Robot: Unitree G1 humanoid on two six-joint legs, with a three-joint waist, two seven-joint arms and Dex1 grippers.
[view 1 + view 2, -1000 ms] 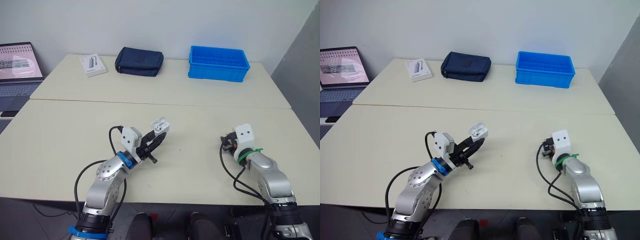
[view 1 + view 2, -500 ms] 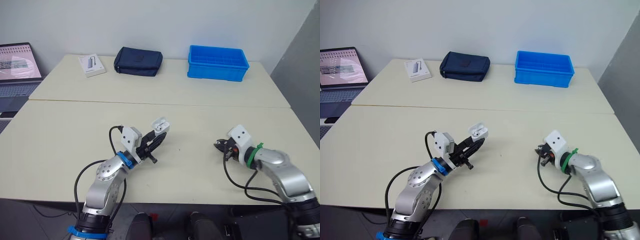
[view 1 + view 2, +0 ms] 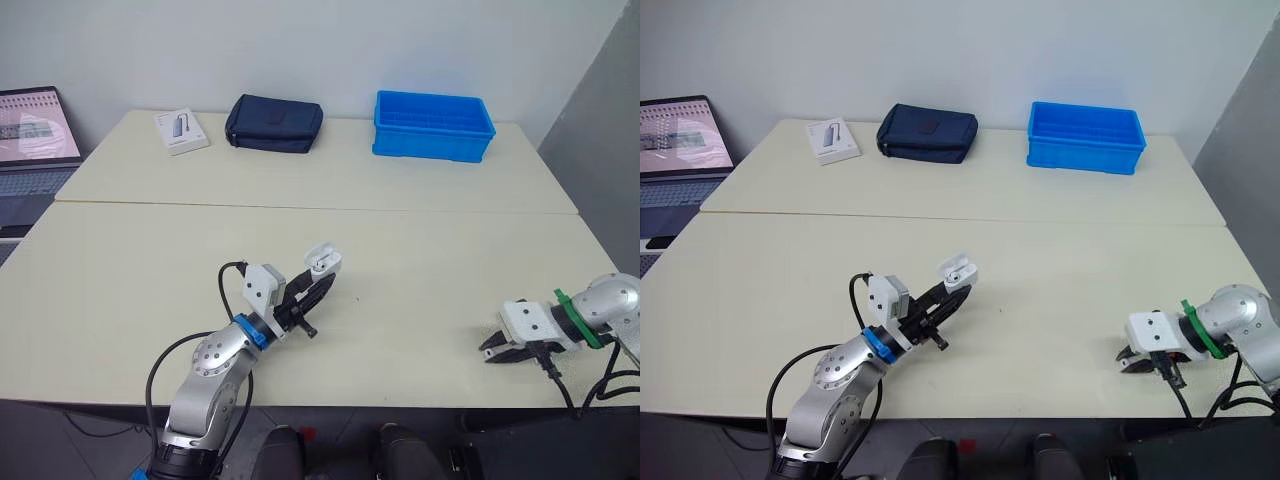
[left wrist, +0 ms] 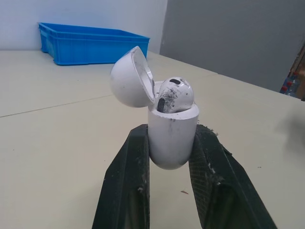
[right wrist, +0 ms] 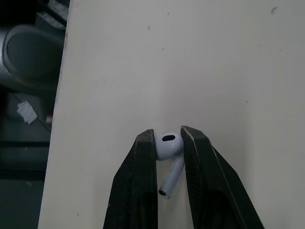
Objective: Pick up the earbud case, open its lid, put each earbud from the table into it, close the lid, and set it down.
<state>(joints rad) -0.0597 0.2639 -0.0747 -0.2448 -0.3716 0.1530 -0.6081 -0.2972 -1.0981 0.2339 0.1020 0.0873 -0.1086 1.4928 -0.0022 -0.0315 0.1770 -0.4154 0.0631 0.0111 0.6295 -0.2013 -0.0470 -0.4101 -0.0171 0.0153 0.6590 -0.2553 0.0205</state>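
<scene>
Two pinches: left fingers point(image 4: 124, 191) clamp open earbud case point(image 4: 172, 136); right fingers point(image 5: 138, 191) nip earbud point(image 5: 169, 146) between tips.

An office-like test room or small robotics lab.

Two pale tables point(image 3: 330, 185) stand pushed together in front of a plain white wall point(image 3: 300, 45), with a grey panel point(image 3: 600, 100) at the right edge of the frame. At the upper left an open laptop point(image 3: 35, 135) shows a lit screen. Along the top of the frame lie a small white box point(image 3: 181, 130), a dark blue pouch point(image 3: 274, 123) and a blue plastic bin point(image 3: 432, 148).
</scene>
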